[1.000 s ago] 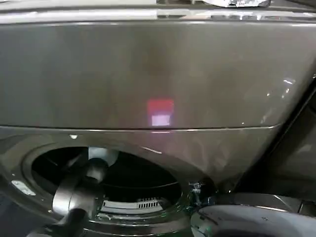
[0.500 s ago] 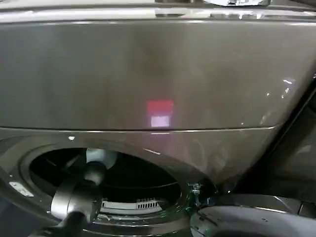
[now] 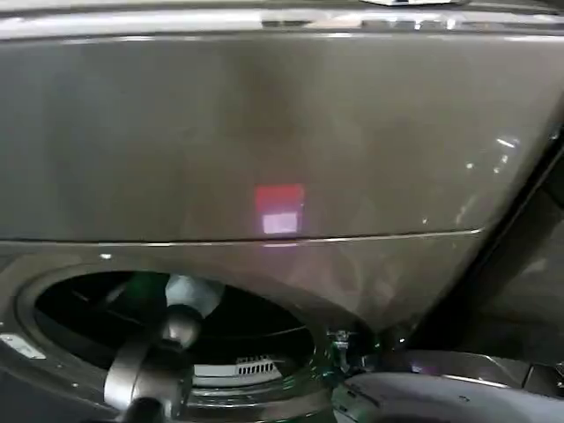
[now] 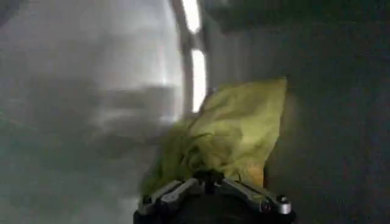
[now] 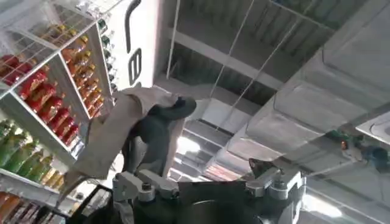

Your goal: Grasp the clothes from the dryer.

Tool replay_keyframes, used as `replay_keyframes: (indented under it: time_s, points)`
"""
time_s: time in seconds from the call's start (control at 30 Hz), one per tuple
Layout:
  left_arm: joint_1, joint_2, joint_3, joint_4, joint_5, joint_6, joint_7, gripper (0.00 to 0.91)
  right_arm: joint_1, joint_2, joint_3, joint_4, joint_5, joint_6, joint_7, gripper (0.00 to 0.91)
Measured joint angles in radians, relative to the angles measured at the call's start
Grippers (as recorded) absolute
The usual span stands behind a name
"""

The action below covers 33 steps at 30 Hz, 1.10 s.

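Dryer (image 3: 264,132): grey front-loading cabinet, the largest item present. Its broad front panel stands above and behind the working arm and carries a small red-and-white reflection. Round drum opening (image 3: 256,326) low on the front, dark inside, with the left arm reaching into it so the gripper can get at the load.

Dryer door (image 3: 441,401): swung open, pale curved rim low and to the robot's right of the opening, hinge hardware beside it, held clear so the mouth stays free.

Left arm (image 3: 154,370): grey jointed forearm, entering the drum from below the lower rim and angled inward.

Yellow cloth (image 4: 237,134): crumpled garment inside the drum, bunched directly ahead of the left gripper (image 4: 213,182) and reaching back to its fingertips. It rests against the dark drum wall, with a bright slot of light beyond it.

Left gripper: metal fingers (image 4: 167,193) closed, with their tips together at the cloth. Judged as positioned for the grasp; whether the fabric is actually pinched cannot be told.

Right gripper (image 5: 207,182): idle, pointing upward toward ceiling ducts, away from the dryer. Fingers set wide with nothing between them. A grey and tan fabric item (image 5: 134,134) hangs beyond it, not touching, near stocked shelves (image 5: 42,91).
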Motion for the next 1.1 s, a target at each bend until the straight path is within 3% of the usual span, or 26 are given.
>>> replay_keyframes:
  time_s: [0.43,1.1]
  points:
    - [0.148,-0.02,-0.017,-0.273,-0.288,0.062,-0.278,0.0,-0.004,0.0,0.002,-0.007,-0.003,0.014,-0.01,0.907]
    - [0.311,-0.02,-0.037,-0.488,-0.383,0.122,-0.369,0.0,-0.004,0.013,0.002,-0.004,-0.002,0.021,-0.01,0.907]
